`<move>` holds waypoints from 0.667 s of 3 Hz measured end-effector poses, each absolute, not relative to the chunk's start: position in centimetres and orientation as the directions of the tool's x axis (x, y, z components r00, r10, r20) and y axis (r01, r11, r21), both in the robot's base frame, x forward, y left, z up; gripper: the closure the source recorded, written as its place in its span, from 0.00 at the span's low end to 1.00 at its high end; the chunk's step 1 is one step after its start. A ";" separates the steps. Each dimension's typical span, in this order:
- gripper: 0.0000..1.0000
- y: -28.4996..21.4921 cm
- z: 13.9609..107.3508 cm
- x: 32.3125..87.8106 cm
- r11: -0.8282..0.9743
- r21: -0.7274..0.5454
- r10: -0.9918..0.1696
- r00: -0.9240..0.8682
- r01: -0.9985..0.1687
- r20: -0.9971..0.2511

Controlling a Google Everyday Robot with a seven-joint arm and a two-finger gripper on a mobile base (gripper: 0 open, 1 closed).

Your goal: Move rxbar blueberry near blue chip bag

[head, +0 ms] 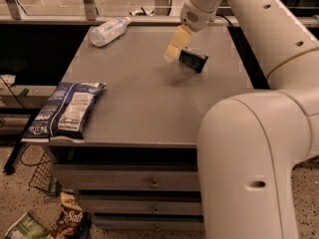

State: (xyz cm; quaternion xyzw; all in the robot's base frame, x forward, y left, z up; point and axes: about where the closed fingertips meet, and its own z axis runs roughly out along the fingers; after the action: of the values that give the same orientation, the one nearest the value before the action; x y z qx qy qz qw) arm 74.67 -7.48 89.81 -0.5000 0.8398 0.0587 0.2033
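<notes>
The rxbar blueberry (193, 59), a small dark navy wrapper, lies flat on the grey table (149, 108) at the back right. My gripper (173, 48), with pale yellow tips, hangs just left of the bar and close above the tabletop; whether it touches the bar does not show. The blue chip bag (65, 111), large and blue and white with a printed panel, lies at the table's front left corner, overhanging the edge a little. It is far from the bar.
A clear plastic bottle (108, 31) lies on its side at the table's back left. My white arm (249, 158) fills the right foreground. Drawers (149, 183) sit below the tabletop. A brown "Salt" bag (72, 223) and a green packet (25, 228) lie on the floor.
</notes>
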 end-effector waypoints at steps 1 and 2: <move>0.18 -9.4 87.5 75.9 0.569 -0.048 -0.766 -0.509 -0.821 -0.393; 0.42 -11.3 85.3 76.5 0.623 0.007 -0.718 -0.576 -0.782 -0.390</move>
State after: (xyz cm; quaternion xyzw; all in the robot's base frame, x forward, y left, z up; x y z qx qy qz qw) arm 76.51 -11.32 85.26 -0.4246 0.8832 0.0896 0.1780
